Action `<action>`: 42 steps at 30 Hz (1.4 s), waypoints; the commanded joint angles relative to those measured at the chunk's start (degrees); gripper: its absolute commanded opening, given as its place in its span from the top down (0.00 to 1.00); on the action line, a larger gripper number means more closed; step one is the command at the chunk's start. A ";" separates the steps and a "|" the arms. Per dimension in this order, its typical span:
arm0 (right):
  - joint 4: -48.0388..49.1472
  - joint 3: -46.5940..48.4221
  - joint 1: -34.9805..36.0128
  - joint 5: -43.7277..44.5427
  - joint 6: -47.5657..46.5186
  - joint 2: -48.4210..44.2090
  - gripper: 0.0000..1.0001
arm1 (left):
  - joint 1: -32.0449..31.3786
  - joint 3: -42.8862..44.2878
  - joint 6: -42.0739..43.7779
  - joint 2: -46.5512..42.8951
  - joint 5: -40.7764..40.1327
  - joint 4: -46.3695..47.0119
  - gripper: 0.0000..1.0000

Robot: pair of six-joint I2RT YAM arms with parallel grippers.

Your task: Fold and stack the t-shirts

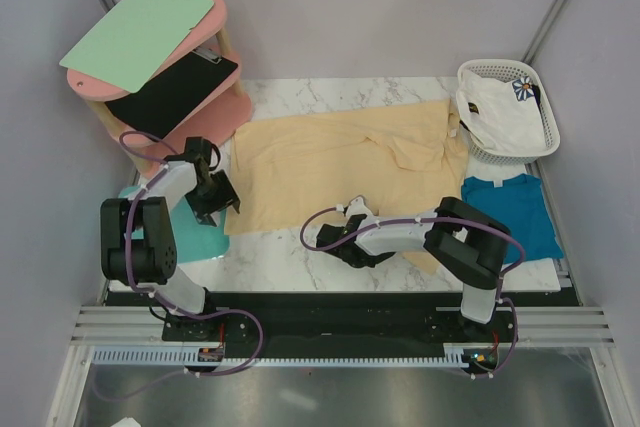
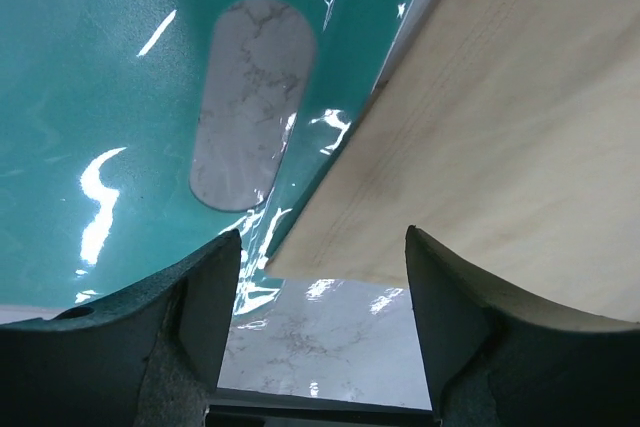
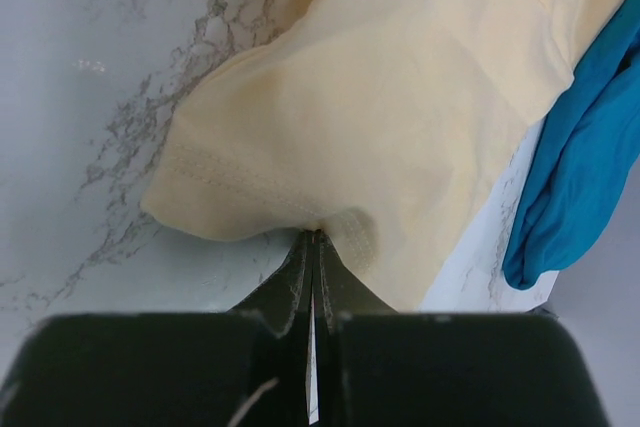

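The large pale yellow t-shirt lies spread across the middle of the marble table. My right gripper is shut on its near edge, pinching a stitched hem; the cloth bunches up at the fingertips. My left gripper is open and empty, low over the shirt's near left corner, with that corner between the jaws. The teal-blue t-shirt lies at the right and also shows in the right wrist view. The white flower-print t-shirt sits in the basket.
A turquoise board with a handle hole lies at the left, beside the yellow shirt's edge. A white lattice basket stands at the far right. A pink two-shelf stand holding a green board and a black board stands at the far left.
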 commanded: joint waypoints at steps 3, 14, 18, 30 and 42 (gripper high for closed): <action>2.51 0.80 0.06 -0.81 -1.37 -2.28 1.00 | -0.59 -1.62 -1.17 1.97 2.69 1.01 0.32; 1.98 1.42 -0.38 -1.69 -1.89 -5.52 1.00 | -4.38 -4.17 -1.61 2.60 4.80 2.42 0.98; 1.02 1.07 -0.38 -0.99 -2.07 -9.75 1.00 | -4.38 -3.47 -1.35 -2.07 4.19 0.67 0.98; -3.73 4.06 -0.65 1.04 -3.83 -15.03 0.94 | -4.38 3.12 -0.73 -5.86 4.80 -3.20 0.98; 5.05 -4.73 -0.65 -5.02 -3.12 -15.56 0.28 | -4.38 3.21 -0.30 -3.39 4.98 -2.24 0.98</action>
